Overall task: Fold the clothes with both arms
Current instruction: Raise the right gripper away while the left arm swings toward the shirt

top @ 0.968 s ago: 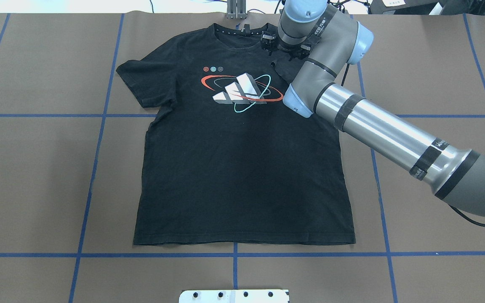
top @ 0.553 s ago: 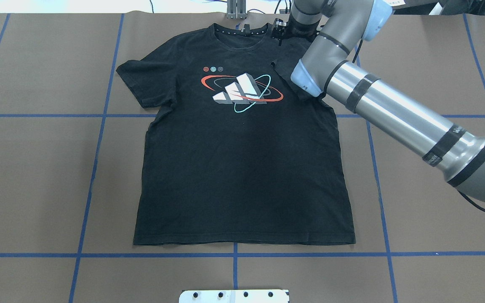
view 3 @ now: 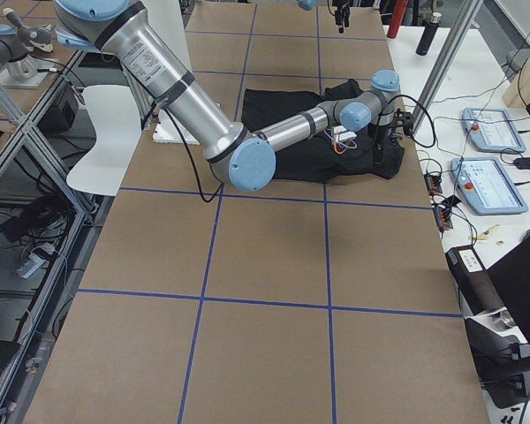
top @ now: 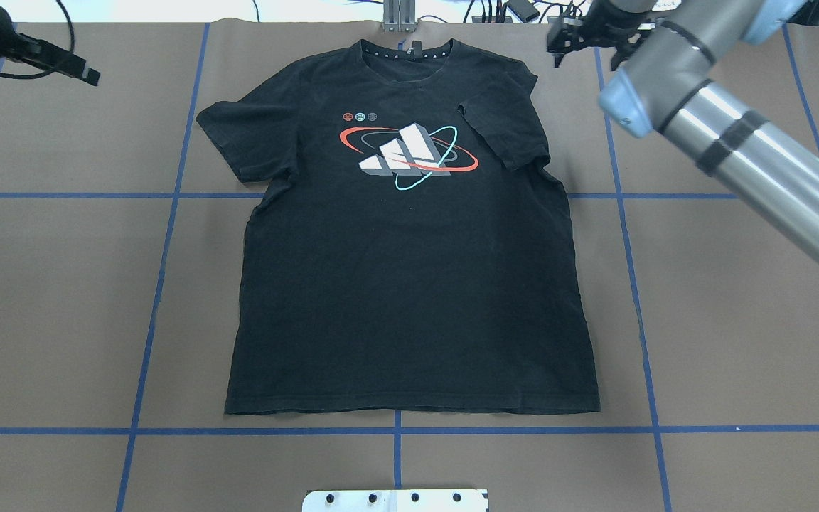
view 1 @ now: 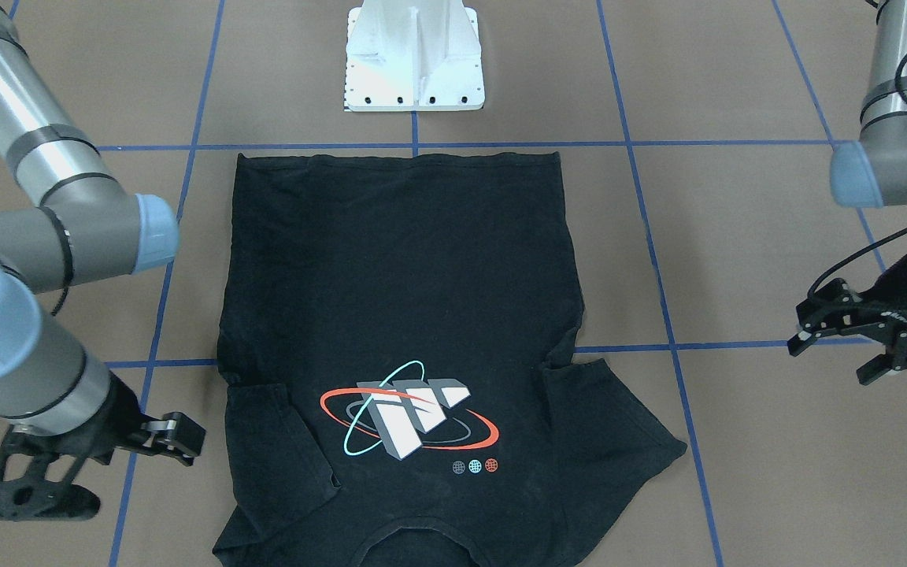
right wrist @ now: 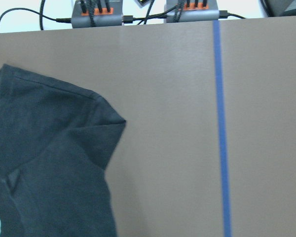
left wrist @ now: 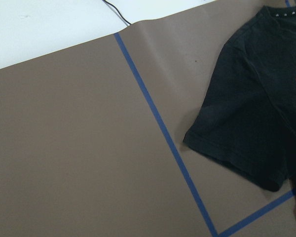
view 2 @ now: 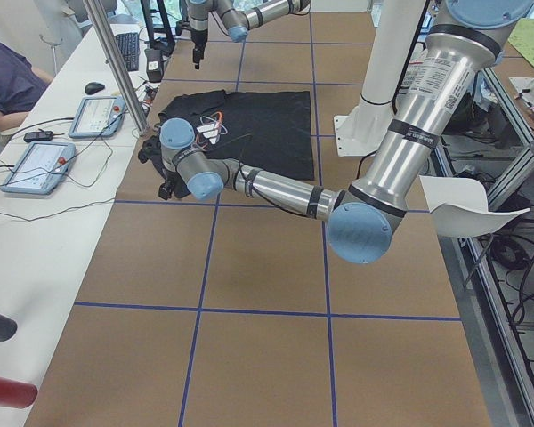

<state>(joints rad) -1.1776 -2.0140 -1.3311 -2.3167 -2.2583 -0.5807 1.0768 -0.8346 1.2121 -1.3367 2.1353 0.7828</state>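
Flat on brown table [top: 736, 320]: black short-sleeved cotton T-shirt [top: 409, 284]. At ten o'clock, black two-finger left gripper [view 1: 829, 361]; at one o'clock, right gripper [top: 586, 44]; both spread, holding nothing.

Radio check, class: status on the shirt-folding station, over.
Left pincer open, empty. Right pincer open, empty. T-shirt flat, print up, one sleeve folded in. Nothing blocking.
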